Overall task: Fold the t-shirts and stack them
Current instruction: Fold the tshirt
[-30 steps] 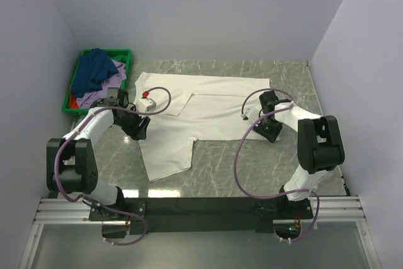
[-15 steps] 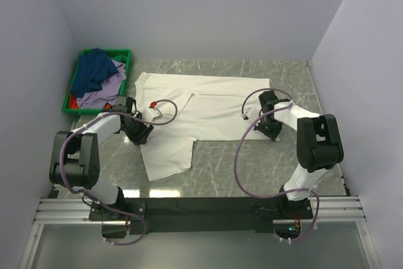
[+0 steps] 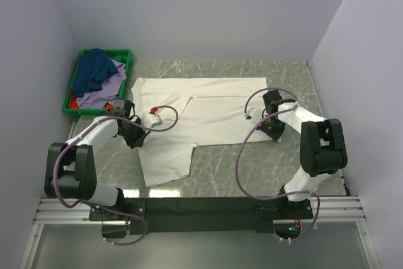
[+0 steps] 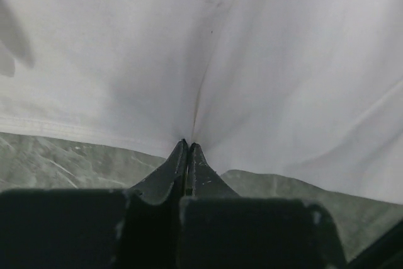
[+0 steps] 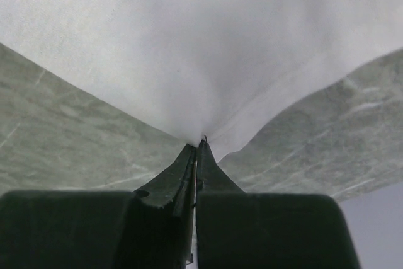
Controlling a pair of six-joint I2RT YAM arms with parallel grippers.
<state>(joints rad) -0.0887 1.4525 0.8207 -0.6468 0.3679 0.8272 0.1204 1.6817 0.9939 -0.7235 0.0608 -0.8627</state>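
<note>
A large white t-shirt lies spread on the marble table. My left gripper is shut on the shirt's left edge; in the left wrist view the cloth puckers into the closed tips. My right gripper is shut on the shirt's lower right edge, where the cloth is pinched at the tips. The dark blue t-shirt, lavender t-shirt and red t-shirt sit heaped at the back left.
A green plastic crate at the back left corner holds the heaped shirts. Walls close in on the left, back and right. Bare marble shows in front of the shirt. Purple cables loop over both arms.
Both grippers have gone from open to shut on the white shirt's edges. The left gripper came down toward the near side, and the shirt's outline shifted a little.
</note>
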